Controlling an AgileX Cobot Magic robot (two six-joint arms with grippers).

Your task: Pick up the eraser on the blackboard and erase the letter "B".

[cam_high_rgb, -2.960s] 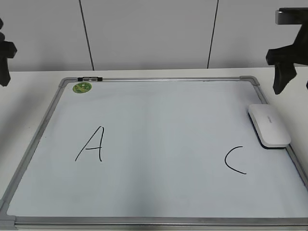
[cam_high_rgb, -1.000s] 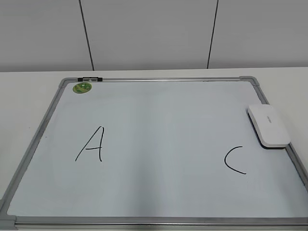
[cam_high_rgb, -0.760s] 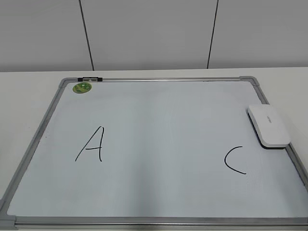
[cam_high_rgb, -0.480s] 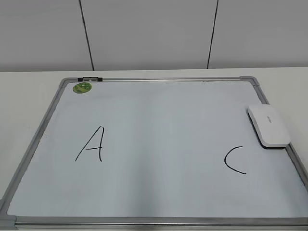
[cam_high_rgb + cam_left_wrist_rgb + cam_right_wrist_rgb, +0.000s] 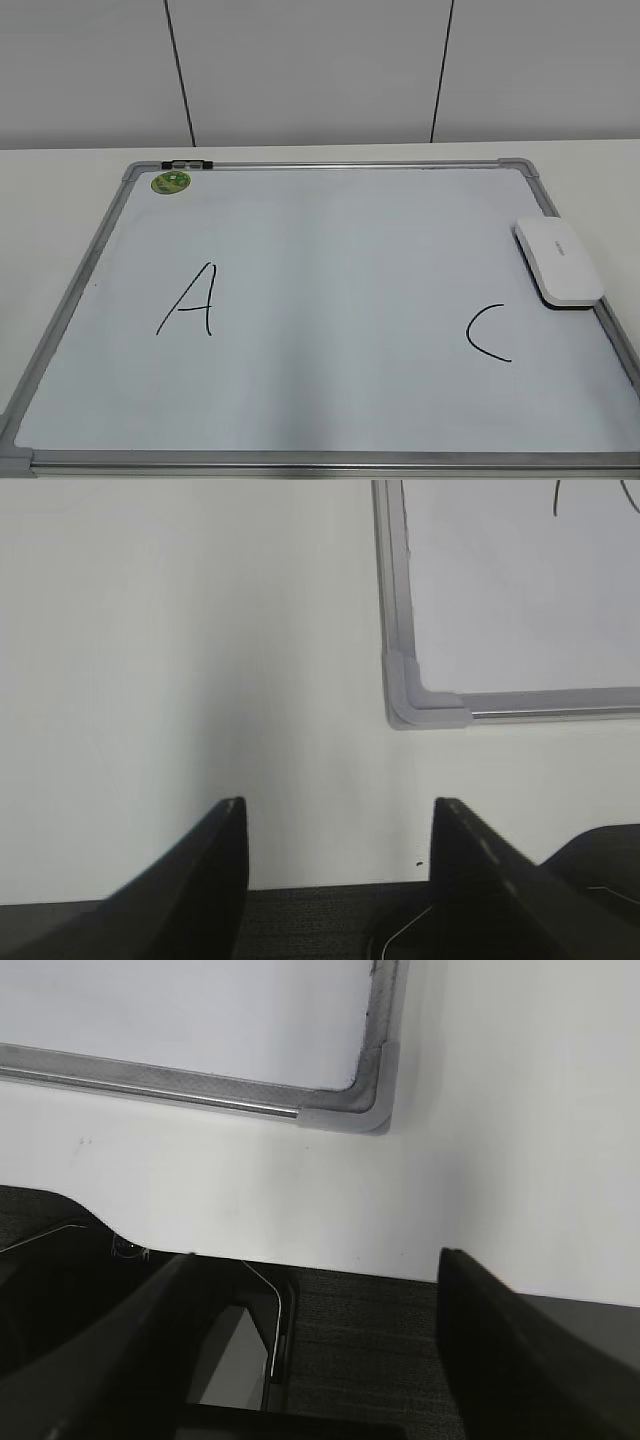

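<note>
Both grippers gone from exterior view since 3s ago | left gripper (image 5: 335, 825), right gripper (image 5: 315, 1275) agape, empty

boards: 1 (image 5: 330, 300) | erasers: 1 (image 5: 559, 261) | letters on board: 2, A (image 5: 188, 300), C (image 5: 487, 333) | green stickers: 1 (image 5: 170, 182)

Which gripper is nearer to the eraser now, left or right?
Probably right. The right gripper hangs open off the blackboard's right corner, the eraser's side; the left gripper hangs off the opposite corner.

The right tool (image 5: 310, 1330) hangs spread wide above the desk (image 5: 480, 1120) edge. A grey corner of the blackboard (image 5: 345, 1110) lies beyond.
</note>
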